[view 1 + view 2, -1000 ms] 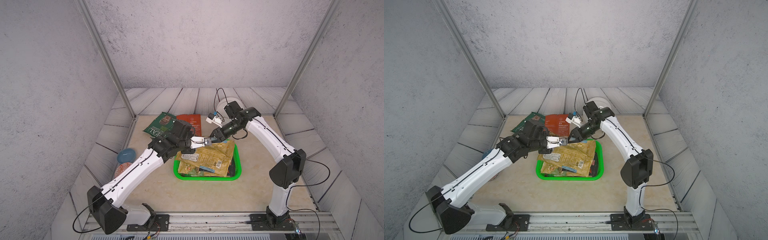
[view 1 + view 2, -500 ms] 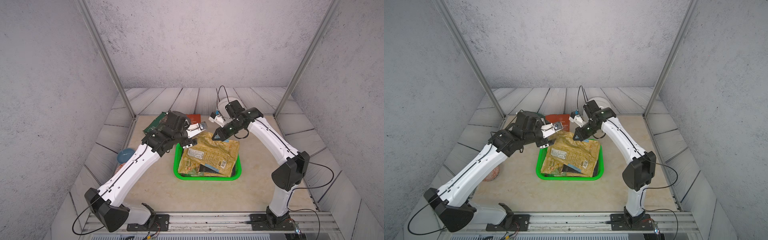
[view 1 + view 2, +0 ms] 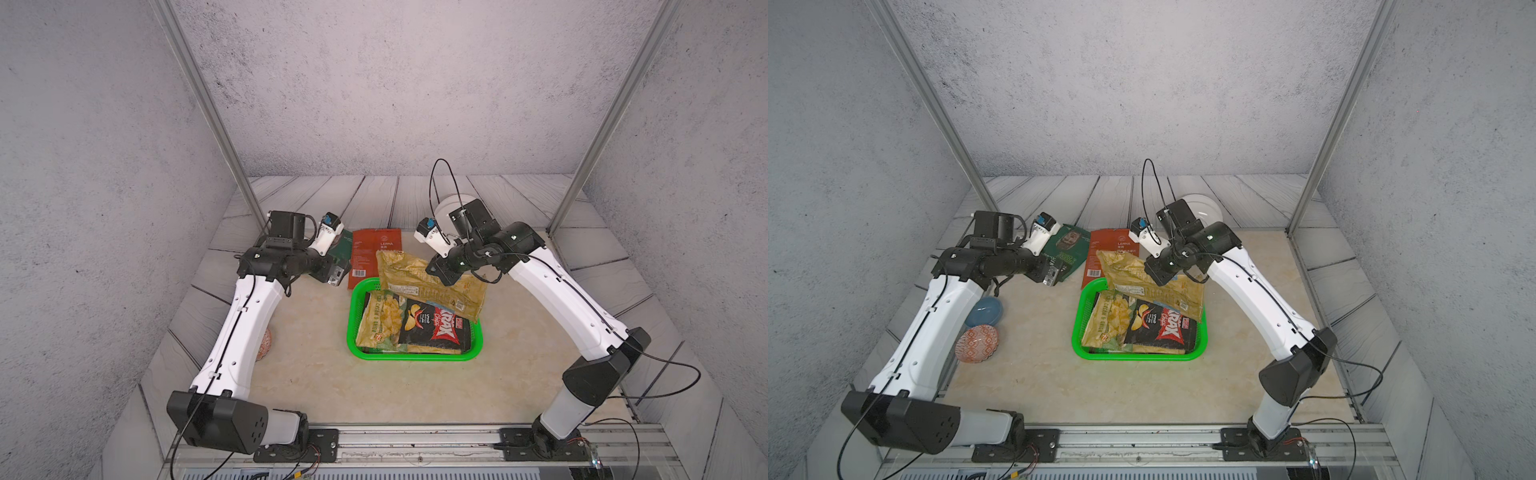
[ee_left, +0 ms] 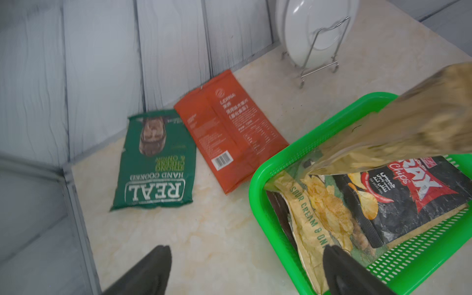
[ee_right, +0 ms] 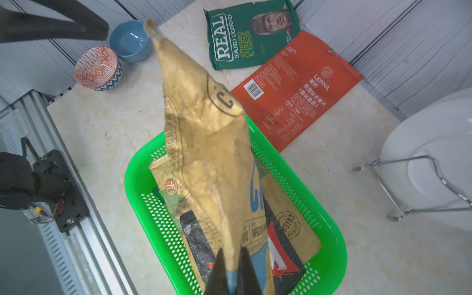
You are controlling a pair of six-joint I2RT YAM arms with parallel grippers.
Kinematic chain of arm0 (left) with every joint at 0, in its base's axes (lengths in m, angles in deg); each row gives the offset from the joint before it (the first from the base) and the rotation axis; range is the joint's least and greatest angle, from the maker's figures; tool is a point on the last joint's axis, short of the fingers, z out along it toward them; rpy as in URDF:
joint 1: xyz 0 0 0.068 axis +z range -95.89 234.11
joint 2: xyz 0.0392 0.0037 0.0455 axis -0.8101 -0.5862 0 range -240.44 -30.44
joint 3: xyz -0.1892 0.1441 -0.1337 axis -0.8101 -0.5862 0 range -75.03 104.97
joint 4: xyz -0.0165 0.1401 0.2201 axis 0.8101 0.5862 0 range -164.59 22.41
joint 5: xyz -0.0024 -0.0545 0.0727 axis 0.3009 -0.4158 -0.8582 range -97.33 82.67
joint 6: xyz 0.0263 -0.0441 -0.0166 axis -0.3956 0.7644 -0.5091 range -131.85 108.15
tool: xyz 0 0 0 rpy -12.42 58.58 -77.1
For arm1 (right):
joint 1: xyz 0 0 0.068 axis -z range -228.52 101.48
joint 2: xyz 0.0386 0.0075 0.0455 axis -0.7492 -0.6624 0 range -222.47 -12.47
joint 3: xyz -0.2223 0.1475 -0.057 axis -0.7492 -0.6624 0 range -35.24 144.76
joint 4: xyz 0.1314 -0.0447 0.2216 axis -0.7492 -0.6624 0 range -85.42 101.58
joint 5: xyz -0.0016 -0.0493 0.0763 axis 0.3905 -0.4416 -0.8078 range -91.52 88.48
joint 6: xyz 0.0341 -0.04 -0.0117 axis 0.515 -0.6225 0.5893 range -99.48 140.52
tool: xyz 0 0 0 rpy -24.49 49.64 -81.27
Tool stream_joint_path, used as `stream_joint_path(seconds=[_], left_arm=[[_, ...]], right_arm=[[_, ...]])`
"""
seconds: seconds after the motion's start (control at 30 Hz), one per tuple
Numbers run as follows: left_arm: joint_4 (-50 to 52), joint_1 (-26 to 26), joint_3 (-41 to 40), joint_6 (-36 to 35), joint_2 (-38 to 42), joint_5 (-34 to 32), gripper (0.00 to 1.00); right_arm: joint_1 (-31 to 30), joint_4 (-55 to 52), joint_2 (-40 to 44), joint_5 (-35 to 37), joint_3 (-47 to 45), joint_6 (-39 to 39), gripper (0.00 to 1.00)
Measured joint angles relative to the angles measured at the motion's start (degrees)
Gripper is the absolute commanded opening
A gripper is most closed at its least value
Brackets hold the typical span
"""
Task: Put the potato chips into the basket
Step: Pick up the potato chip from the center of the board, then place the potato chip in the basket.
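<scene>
The green basket (image 3: 353, 328) (image 5: 132, 184) holds a black KRAK bag (image 3: 436, 328) (image 4: 408, 194) and a sour-cream bag (image 3: 380, 320) (image 4: 321, 204). My right gripper (image 3: 436, 270) (image 5: 232, 251) is shut on one edge of a mustard-yellow chip bag (image 3: 415, 278) (image 5: 204, 143), which hangs tilted over the basket's far end. My left gripper (image 3: 336, 274) (image 4: 246, 249) stands open and empty above the table, just left of the basket. A dark green REAL bag (image 4: 153, 163) (image 3: 1069, 245) and an orange-red bag (image 4: 229, 132) (image 3: 374, 253) lie flat behind the basket.
White plates (image 3: 1200, 210) (image 4: 314, 30) stand in a wire rack at the back right. A blue bowl (image 3: 984, 311) and a red-patterned bowl (image 3: 977, 343) sit at the left edge beside my left arm. Metal posts mark the back corners.
My left gripper opened, let go of the yellow bag and drew back to the left. My right gripper shut on the bag and lifted it, uncovering the black bag.
</scene>
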Motion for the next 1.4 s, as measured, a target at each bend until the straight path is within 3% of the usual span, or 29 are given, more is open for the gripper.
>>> stream_joint_path(seconds=[0.2, 0.53, 1.4], left_arm=[[2.03, 8.04, -8.52, 2.73, -2.86, 5.44, 0.99], [1.14, 9.81, -19.56, 5.55, -2.69, 8.13, 0.99], [-1.53, 11.1, -21.27, 6.6, -1.55, 7.8, 0.99]], right_arm=[[-1.92, 4.66, -0.02, 4.74, 0.0, -4.74, 0.0], [-1.81, 9.68, -2.45, 7.43, 0.0, -9.88, 0.0], [-2.91, 21.09, -4.11, 6.97, -10.4, -8.81, 0.01]])
